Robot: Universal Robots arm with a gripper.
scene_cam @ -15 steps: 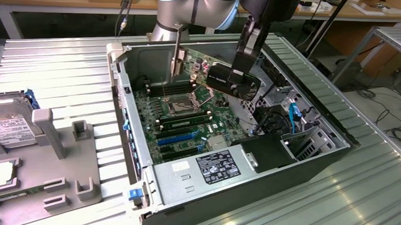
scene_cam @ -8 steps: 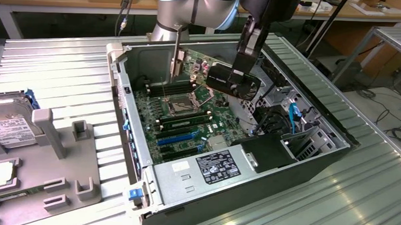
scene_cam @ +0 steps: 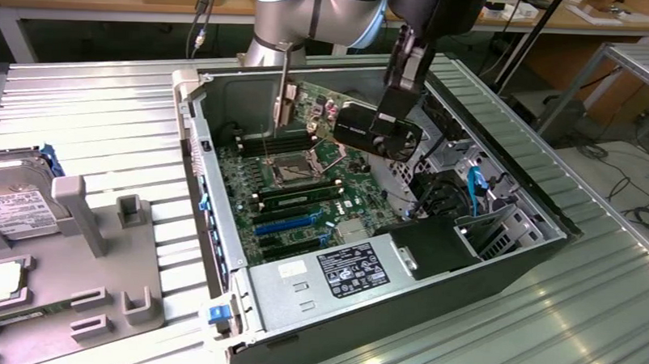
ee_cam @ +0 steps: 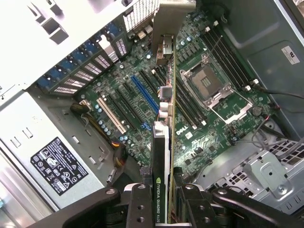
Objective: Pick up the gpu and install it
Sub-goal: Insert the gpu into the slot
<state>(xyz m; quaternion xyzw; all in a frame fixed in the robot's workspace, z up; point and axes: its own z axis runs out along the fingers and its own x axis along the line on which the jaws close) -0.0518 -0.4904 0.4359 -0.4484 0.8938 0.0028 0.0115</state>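
The gpu (scene_cam: 372, 129), a thin card with a black cooler and a long silver end bracket (scene_cam: 282, 99), hangs in the air over the open computer case (scene_cam: 220, 227). My gripper (scene_cam: 400, 112) is shut on the card's edge from above. In the wrist view the gpu (ee_cam: 164, 142) appears edge-on between my gripper's (ee_cam: 164, 199) black fingers (ee_cam: 140, 204), with the bracket end farthest from me. Below it lies the green motherboard (ee_cam: 213, 123), with a blue expansion slot (ee_cam: 145, 95) and a white slot (ee_cam: 111, 116) just to one side of the card's line. The card touches no slot.
A power supply (scene_cam: 343, 268) with a black label fills the near end of the case. Cables and a drive cage (scene_cam: 475, 203) crowd the exterior view's right side. A silver hard drive (scene_cam: 10, 207) rests on a grey fixture (scene_cam: 106, 247) at the exterior view's left.
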